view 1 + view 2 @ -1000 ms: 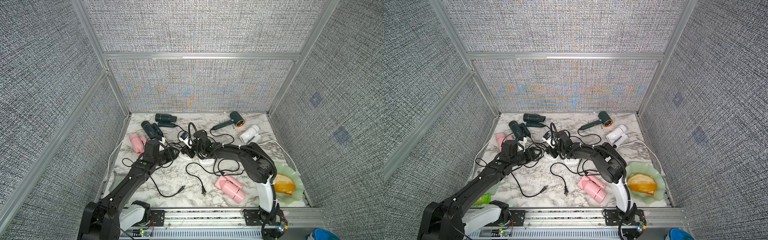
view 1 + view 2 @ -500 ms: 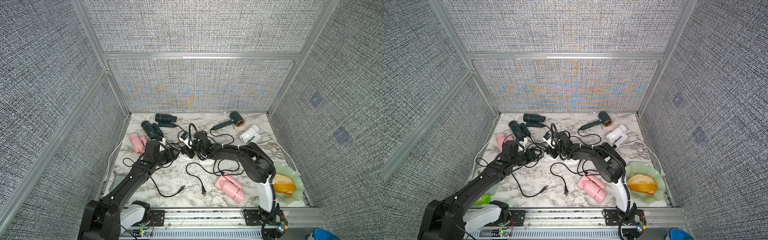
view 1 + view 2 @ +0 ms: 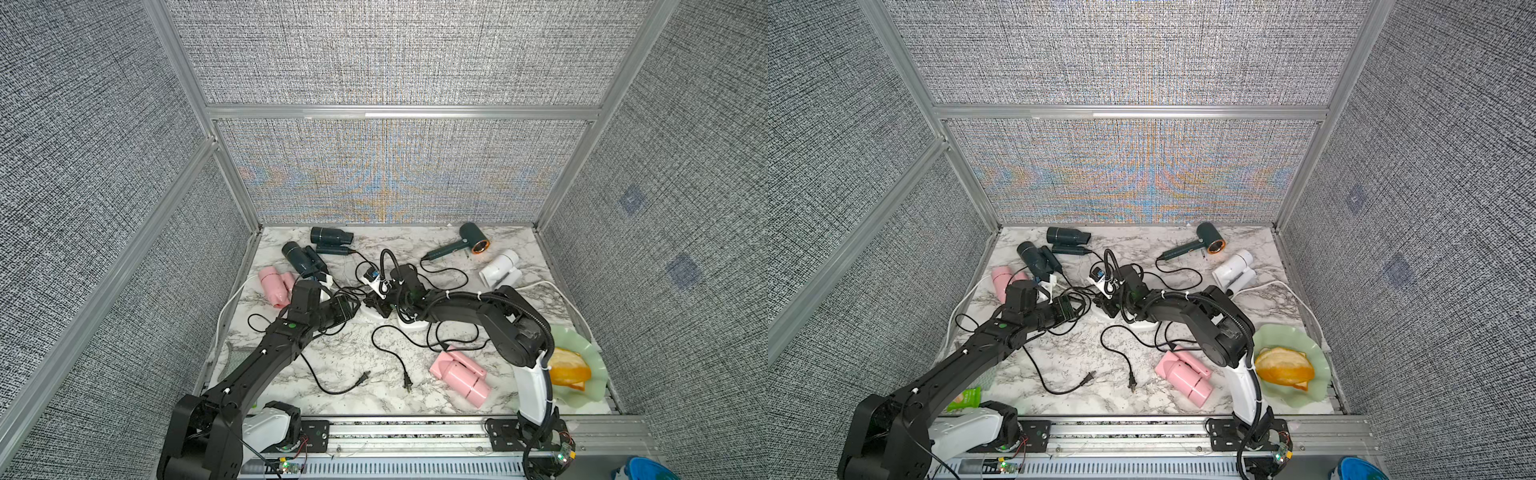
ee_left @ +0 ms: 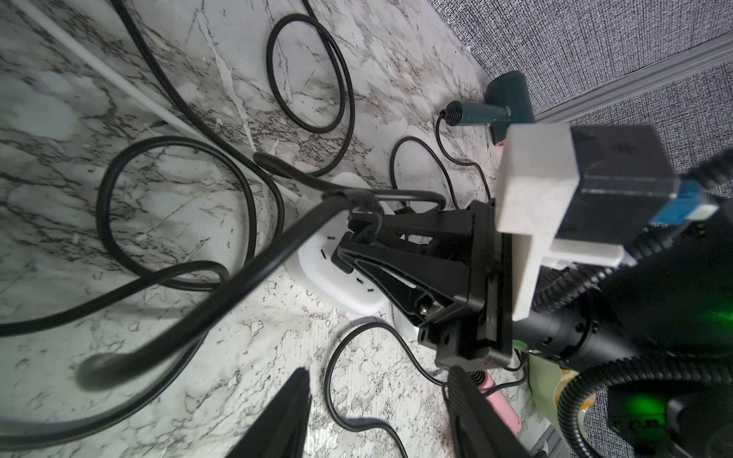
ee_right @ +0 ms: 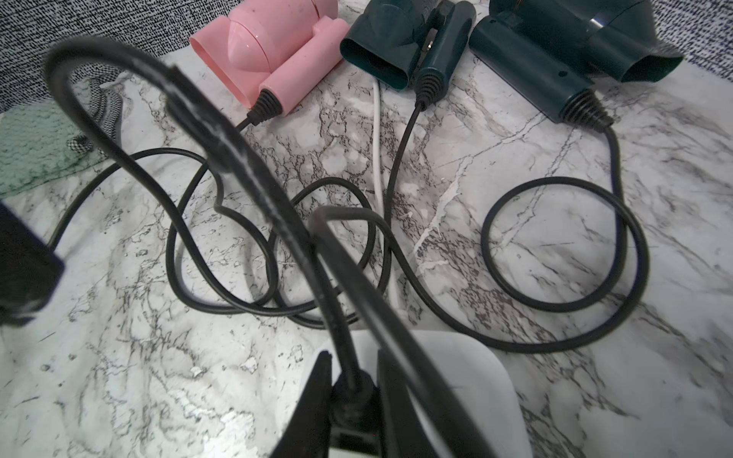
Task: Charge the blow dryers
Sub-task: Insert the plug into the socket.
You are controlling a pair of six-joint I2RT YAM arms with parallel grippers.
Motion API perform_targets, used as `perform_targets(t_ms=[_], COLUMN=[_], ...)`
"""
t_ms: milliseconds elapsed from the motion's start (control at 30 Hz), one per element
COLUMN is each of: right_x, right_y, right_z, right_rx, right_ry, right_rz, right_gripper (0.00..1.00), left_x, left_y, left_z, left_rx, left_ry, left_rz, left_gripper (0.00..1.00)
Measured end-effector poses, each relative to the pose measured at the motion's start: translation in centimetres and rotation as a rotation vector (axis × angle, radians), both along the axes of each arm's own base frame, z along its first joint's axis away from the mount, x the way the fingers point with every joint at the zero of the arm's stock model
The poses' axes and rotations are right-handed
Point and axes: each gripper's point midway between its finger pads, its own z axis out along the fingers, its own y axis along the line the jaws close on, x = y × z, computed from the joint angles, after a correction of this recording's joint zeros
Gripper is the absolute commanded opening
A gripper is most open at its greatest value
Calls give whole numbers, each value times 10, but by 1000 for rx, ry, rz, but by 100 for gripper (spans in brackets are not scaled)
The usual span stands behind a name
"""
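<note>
Little has changed since a second ago: the left gripper (image 3: 351,305) has narrowed slightly and edged toward the right gripper (image 3: 380,306) at the middle of the marble table (image 3: 332,361), and no blow dryer has moved. Only the left wrist view shows the left fingers (image 4: 285,416) standing well apart with nothing between them. Only the wrist views show the right jaws clamped on a black plug (image 5: 351,396) over a white socket block (image 4: 317,273); in both top views the arms hide that grip. The near pink dryer (image 3: 459,374) lies folded on its side at the front right, near two loose plugs (image 3: 365,376). Farther back, the far pink dryer (image 3: 274,284) lies by the left wall and the white dryer (image 3: 500,270) lies to the right. Farthest back are the two folded teal dryers (image 3: 299,257) at the left and the copper-ringed dryer (image 3: 473,239) at the right, with black cords looping across the marble
</note>
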Motion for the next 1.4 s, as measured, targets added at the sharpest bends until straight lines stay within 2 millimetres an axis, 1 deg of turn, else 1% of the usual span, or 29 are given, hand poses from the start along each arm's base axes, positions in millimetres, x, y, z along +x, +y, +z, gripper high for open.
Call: perform_targets(t_ms=[167,367,533,633,1033,1133,1400], right_x=[-2,-2,-2,-3,-3,-4,-5], right_y=[-4,-7,-10,-11,-10,-11,-12], right_z=[-1,-1,-3,-3,-5,-12,-14], right_rx=[29,56,66,71,37,3,-28], right_ry=[3,4,-3,-7,-14,-14,-36], right_rz=[-25,-53,-65,-71,-60,-48,-23], right_gripper=[9,9,9,9,9,9,9], left_x=[-1,0,1,0,3,2,1], left_y=[-5,-11,-13,-14,-15,-15,-14], left_z=[-7,-4,-5,-5,1,4,5], left_rx=[5,0,2,2,3,6,11], left_ry=[22,7,7,7,-14,-29,-42], left_rz=[-16,-31,-38,-40,-46,-52,-54], left_gripper=[55,52,47,45,45,45,45])
